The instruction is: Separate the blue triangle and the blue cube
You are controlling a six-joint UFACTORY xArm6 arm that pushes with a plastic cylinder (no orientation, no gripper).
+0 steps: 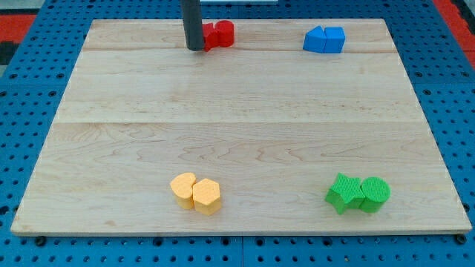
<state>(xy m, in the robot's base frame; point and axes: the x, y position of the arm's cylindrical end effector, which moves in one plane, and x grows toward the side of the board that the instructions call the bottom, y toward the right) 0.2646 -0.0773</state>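
The blue triangle (315,38) and the blue cube (334,39) sit touching each other at the view's top right of the wooden board (237,126), the triangle on the left. My tip (196,47) is at the view's top, left of centre, right against the left side of the red blocks (219,34). It is far to the left of the blue pair, with the red blocks and bare board between them.
Two red blocks touch each other at the top just right of my tip. Two yellow blocks (196,193) sit together at the bottom left of centre. Two green blocks (358,193) sit together at the bottom right. A blue pegboard surrounds the board.
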